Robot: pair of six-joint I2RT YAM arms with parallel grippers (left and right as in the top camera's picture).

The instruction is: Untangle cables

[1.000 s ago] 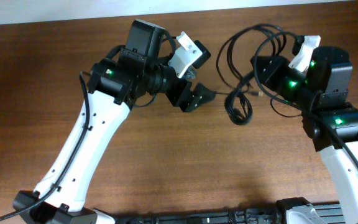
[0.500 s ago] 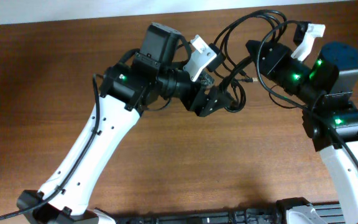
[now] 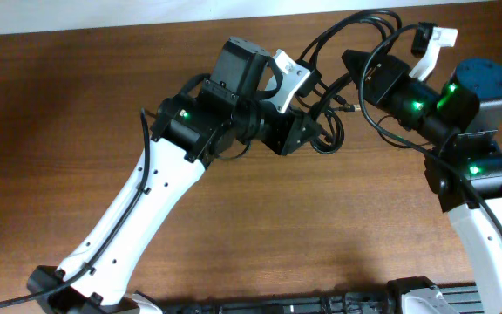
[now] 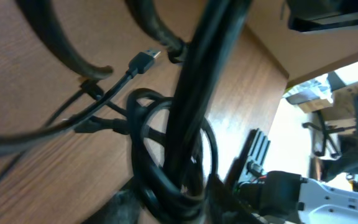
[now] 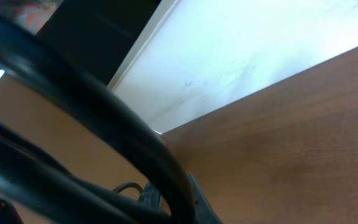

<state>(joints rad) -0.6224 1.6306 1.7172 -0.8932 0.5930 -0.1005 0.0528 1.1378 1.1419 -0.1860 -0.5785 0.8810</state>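
The left arm stretches up toward top centre, its left gripper closing on the coiled cables. The right arm bends inward from the right edge, its right gripper clamping the same cables above the table.

Even light overhead; both wrist views soft and crowded by near objects

The overhead view is sharp and evenly lit. The brown table shows a slightly darker patch at its left, shadows under the left arm are faint and diffuse, and small green lights glow without flare. In the left wrist view the cables nearest the lens are blurred, dark and almost featureless, while a small plug farther off is crisper. The window area at the right edge is washed out to white. In the right wrist view the foreground cables are out-of-focus black smears against a bright pale surface, and the wood grain at right stays fairly clear.
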